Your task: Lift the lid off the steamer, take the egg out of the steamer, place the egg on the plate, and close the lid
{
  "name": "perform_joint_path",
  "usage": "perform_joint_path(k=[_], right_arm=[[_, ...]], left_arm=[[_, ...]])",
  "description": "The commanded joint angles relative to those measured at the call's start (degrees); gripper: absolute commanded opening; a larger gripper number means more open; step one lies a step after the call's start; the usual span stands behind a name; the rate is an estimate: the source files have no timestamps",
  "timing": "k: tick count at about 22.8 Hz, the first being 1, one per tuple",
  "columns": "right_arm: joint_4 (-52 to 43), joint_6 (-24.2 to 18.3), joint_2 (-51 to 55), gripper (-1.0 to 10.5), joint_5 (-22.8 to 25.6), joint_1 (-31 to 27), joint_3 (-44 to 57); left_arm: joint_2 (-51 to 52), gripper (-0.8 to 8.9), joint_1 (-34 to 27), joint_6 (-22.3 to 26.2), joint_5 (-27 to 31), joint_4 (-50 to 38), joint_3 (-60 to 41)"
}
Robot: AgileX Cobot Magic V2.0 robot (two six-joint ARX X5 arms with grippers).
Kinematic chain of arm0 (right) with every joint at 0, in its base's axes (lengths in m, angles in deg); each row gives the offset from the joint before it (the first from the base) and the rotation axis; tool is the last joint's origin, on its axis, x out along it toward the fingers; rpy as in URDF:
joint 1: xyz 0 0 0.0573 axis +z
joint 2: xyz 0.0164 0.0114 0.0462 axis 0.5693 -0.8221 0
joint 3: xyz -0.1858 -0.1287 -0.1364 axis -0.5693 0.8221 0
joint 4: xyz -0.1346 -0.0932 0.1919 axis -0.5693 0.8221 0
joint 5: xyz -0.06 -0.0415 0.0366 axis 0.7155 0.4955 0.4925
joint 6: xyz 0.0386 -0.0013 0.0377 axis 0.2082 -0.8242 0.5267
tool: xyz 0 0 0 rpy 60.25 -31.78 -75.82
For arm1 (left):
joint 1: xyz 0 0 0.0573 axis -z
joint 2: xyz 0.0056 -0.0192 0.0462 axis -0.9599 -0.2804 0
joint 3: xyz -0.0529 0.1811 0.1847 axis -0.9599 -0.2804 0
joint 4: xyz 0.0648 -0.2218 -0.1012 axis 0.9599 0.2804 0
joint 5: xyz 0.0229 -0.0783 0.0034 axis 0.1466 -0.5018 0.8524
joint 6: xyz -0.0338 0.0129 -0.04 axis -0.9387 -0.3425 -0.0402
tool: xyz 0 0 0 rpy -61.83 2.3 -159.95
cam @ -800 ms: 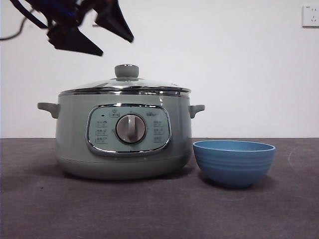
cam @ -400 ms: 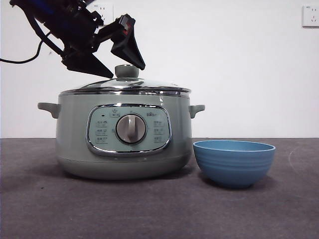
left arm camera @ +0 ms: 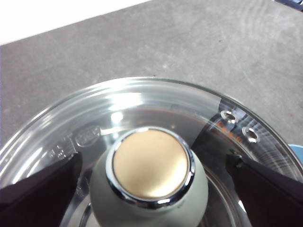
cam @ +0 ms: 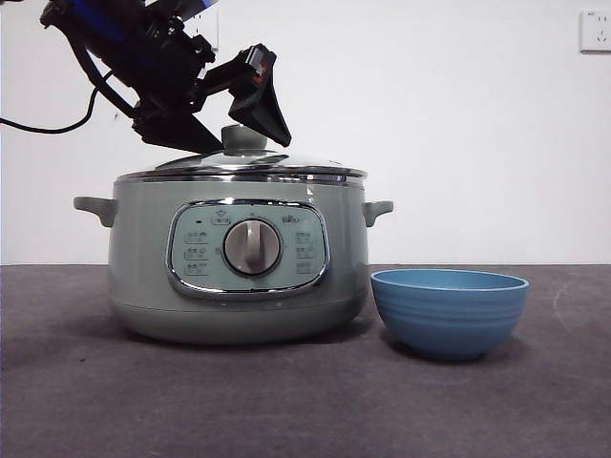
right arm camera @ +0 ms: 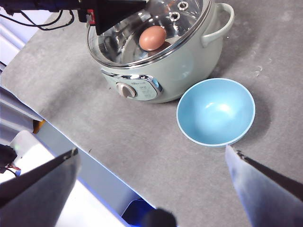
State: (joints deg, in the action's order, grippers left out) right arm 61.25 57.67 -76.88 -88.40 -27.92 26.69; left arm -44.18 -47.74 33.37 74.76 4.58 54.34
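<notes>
The pale green steamer (cam: pixel 239 277) stands left of centre with the glass lid (cam: pixel 286 164) on it. My left gripper (cam: pixel 250 143) is open, one jaw on each side of the lid's green knob (cam: pixel 244 136). The left wrist view shows the knob (left arm camera: pixel 150 163) between the gripper's (left arm camera: pixel 151 198) jaws, with no visible contact. The egg (right arm camera: pixel 152 38) shows through the lid (right arm camera: pixel 118 42) inside the steamer (right arm camera: pixel 180 71) in the right wrist view. The blue plate (cam: pixel 449 310) stands empty to the steamer's right. My right gripper (right arm camera: pixel 151 189) is open, high above the table.
The dark grey table (cam: pixel 286 401) runs in front of the steamer and plate. A wall socket (cam: pixel 594 29) is at the back right. In the right wrist view the table's edge (right arm camera: pixel 71 142) lies near the steamer's panel side.
My left gripper has come down from the upper left to the lid's knob, and its jaws now flank it. The steamer, lid and plate have not moved.
</notes>
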Motion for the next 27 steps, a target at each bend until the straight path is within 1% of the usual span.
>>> perform_joint_path(k=[1, 3, 6, 8, 10, 15, 20, 24, 26, 27], right_arm=[[-0.35, 0.15, -0.2, 6.0, -0.02, 0.13, -0.2], [-0.37, 0.15, -0.42, 6.0, 0.0, 0.13, -0.2], [-0.37, 0.15, -0.74, 6.0, 0.0, 0.13, -0.2], [-0.52, 0.13, -0.85, 6.0, 0.02, 0.13, -0.2], [-0.59, 0.09, -0.85, 6.0, 0.02, 0.13, -0.2], [-1.01, 0.13, -1.11, 6.0, 0.02, 0.13, -0.2], [-2.4, 0.17, -1.22, 6.0, 0.02, 0.13, -0.2], [-2.93, 0.24, -1.22, 6.0, 0.02, 0.13, -0.2], [-3.91, 1.14, -1.27, 6.0, 0.0, 0.13, -0.2], [-5.4, 2.69, -1.6, 6.0, -0.04, 0.13, -0.2]], left_arm=[[-0.42, 2.63, 0.2, 0.2, 0.15, -0.37, 0.0], [-0.42, 1.79, 0.2, 0.04, 0.15, -0.2, 0.0], [-0.42, 1.71, 0.2, 0.04, 0.11, 0.11, 0.0], [-0.39, 0.73, 0.2, 0.04, 0.11, 0.09, 0.0], [-0.39, -0.01, 0.17, 0.04, 0.11, 0.07, 0.0], [0.52, -0.08, 0.2, 0.02, 0.02, -0.7, 0.02], [5.44, -0.08, 0.17, 0.04, 0.09, -0.96, 0.04], [11.32, -0.08, 0.17, 0.04, 0.09, -0.66, 0.04], [16.02, -0.08, 0.17, -0.02, 0.11, 1.36, 0.04], [19.08, -0.08, 0.17, -0.02, 0.24, 2.93, 0.04]])
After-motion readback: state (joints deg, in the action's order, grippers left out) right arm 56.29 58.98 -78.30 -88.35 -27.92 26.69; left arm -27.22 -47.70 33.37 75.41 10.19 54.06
